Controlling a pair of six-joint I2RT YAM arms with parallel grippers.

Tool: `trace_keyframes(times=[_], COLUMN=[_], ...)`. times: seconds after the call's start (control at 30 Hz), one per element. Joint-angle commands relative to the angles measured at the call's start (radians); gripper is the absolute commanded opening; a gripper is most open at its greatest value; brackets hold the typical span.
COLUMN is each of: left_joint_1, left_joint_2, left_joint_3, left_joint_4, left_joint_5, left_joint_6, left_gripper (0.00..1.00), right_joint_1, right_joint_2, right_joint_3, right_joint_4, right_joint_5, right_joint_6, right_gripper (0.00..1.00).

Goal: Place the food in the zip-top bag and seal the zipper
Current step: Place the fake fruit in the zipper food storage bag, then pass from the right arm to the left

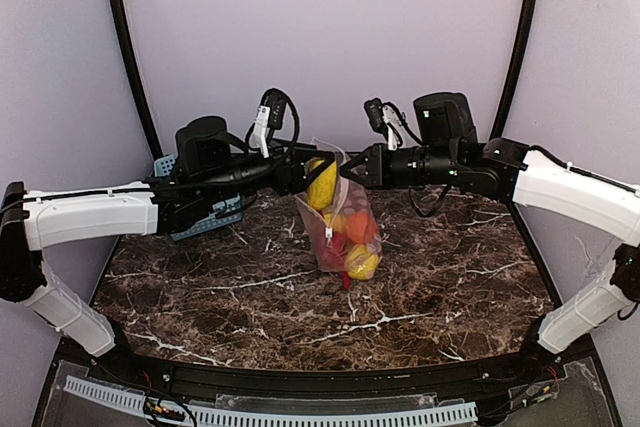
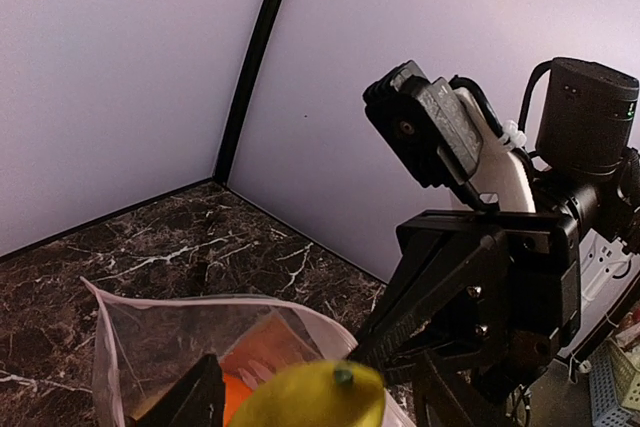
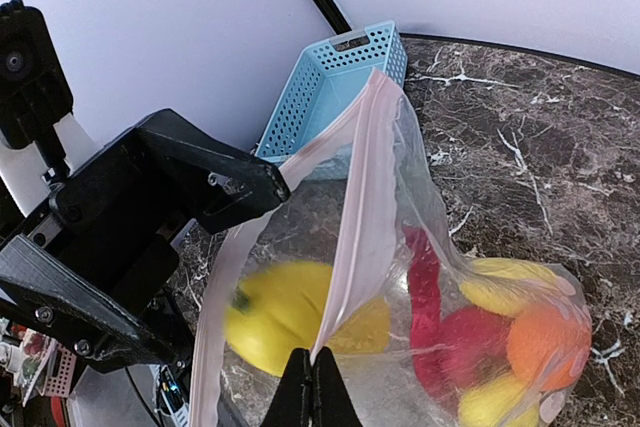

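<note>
The zip-top bag (image 1: 345,232) hangs between my two grippers above the table, its mouth open. My right gripper (image 3: 318,387) is shut on one side of the pink zipper strip (image 3: 360,217). My left gripper (image 1: 308,173) is open at the other side of the mouth, and its upper finger (image 3: 235,179) touches the strip. A blurred yellow piece (image 1: 322,184) sits loose between the left fingers (image 2: 195,402), in the bag's mouth. Lower in the bag lie a long red chili (image 3: 425,287), a round red piece (image 3: 480,337), an orange ball (image 3: 545,342) and yellow pieces (image 3: 505,287). I cannot see the slider.
The blue-grey slatted basket (image 1: 215,217) stands at the back left, partly under my left arm, and shows behind the bag in the right wrist view (image 3: 330,87). The dark marble table (image 1: 450,287) spreads around the bag. Purple walls close off the back and sides.
</note>
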Motion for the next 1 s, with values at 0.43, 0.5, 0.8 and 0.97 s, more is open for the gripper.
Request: trace_keyframes(times=[0.43,0.5,0.8,0.97], left_joint_1=[-0.003,-0.003,-0.002,-0.001], left_joint_2=[-0.018,-0.034,-0.089,-0.132], left_joint_3=[0.091,0.111,0.284,0.312], left_joint_4=[-0.234,-0.260,-0.530,-0.665], left_joint_5=[0.034,0.036,0.026,0.052], left_joint_6=[0.004,0.002,-0.027,-0.067], left_gripper=[0.90,0.91,0.94,0.94], right_joint_1=[0.011,0.010,0.009,0.009], right_joint_2=[-0.008,-0.010,-0.015,-0.011], right_joint_3=[0.042,0.047,0.093,0.130], right_joint_4=[0.009,0.003,-0.028,-0.041], right_joint_5=[0.023,0.029,0.068,0.086], right_joint_6=[-0.017,-0.020,-0.050,-0.080], right_gripper=[0.00,0.00,0.00,0.00])
